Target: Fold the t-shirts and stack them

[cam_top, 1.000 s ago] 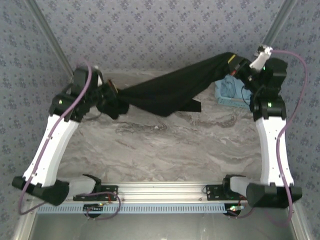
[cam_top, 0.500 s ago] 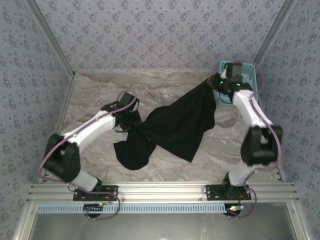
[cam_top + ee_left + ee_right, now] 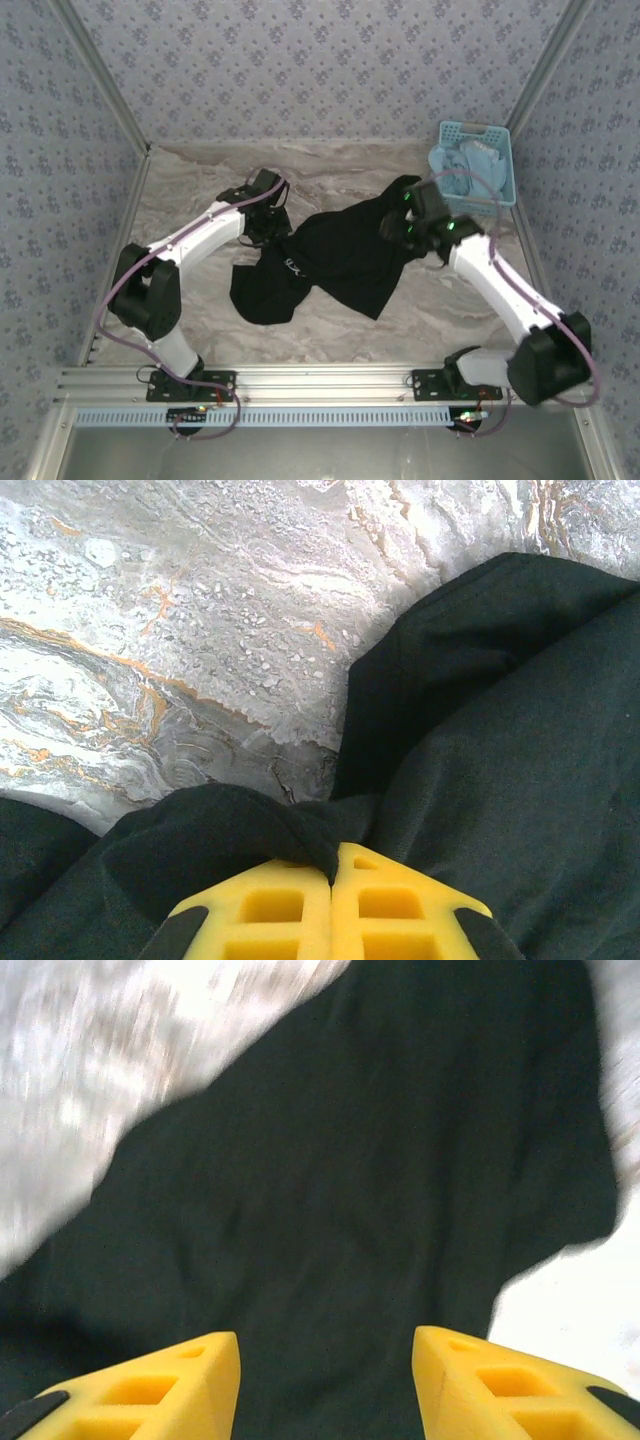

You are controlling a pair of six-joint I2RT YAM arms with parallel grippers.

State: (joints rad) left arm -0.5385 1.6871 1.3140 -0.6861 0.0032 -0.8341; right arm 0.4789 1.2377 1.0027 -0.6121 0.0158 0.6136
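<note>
Spreading step, by my read: black short-sleeved cloth t-shirt [image 3: 330, 262] lies bunched and creased mid-table on grey-white marbled tabletop [image 3: 330, 165]. It is not flat and no fold has been made yet. Plain side mostly up, with a little white lettering near its left part.

Left gripper [image 3: 332, 865]: yellow fingers pressed together, clamped on a ridge of cloth at the t-shirt's far-left edge, with bare marble just beyond.

Right gripper [image 3: 325, 1345]: yellow fingers apart with nothing between them. Black cloth lies under it, at the t-shirt's far-right corner. Wrist view blurred, but it is well above the cloth, not touching.

Next move likely calls for the right gripper to take a corner or hem opposite the left grip, then both draw the cloth out flat before folding.

Light-blue slotted plastic basket [image 3: 502, 138] holding pale cloth sits far right, apart from the t-shirt.
</note>
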